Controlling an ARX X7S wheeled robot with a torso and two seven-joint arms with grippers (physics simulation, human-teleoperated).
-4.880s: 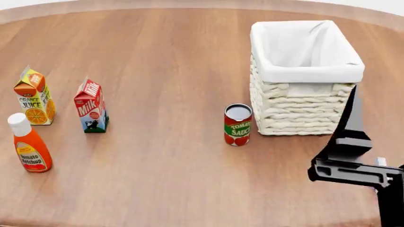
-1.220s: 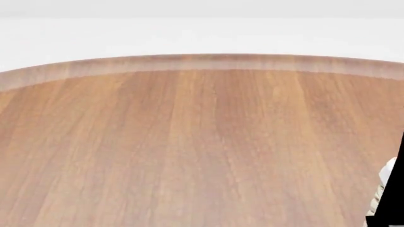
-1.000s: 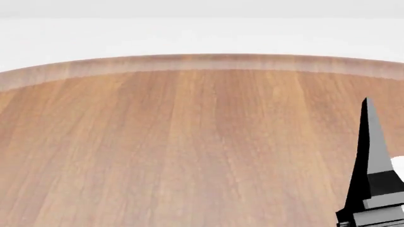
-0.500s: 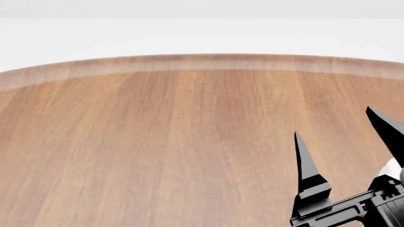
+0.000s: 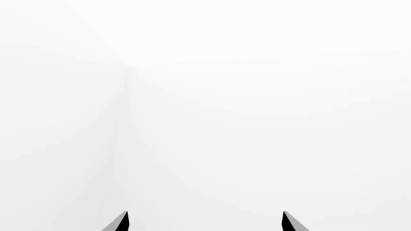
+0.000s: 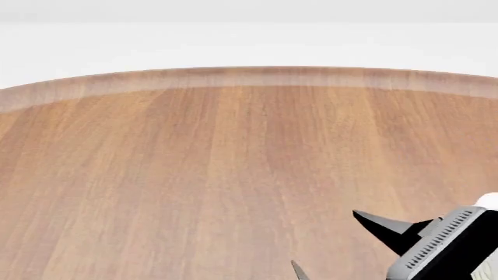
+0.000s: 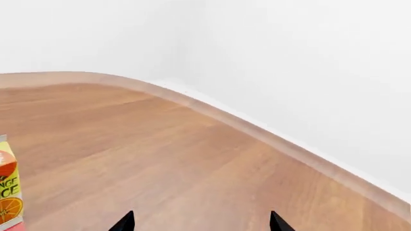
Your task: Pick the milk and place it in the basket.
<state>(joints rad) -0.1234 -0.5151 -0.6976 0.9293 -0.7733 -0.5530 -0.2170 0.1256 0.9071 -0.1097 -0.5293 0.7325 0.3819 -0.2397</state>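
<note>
- Brown wood-grain round table is filling the head view, its pale curved edge running across under a plain white background
- Right gripper, black pointed fingers on a grey ribbed body, is poking in over the table at the lower right corner of the head view, fingertips standing well apart with nothing between them
- Right wrist view is showing the same two black fingertips spread wide above the wood, with the table rim curving past against white walls
- Orange-yellow juice carton with an orange slice print is peeking in at the edge of the right wrist view, standing upright on the table, well apart from the fingers
- Left gripper is facing blank white walls only, its two dark tips set wide and holding nothing
- Milk is appearing in none of the current views, so where it sits cannot be told; a bit of the white basket is showing at the right edge of the head view, behind the right gripper
</note>
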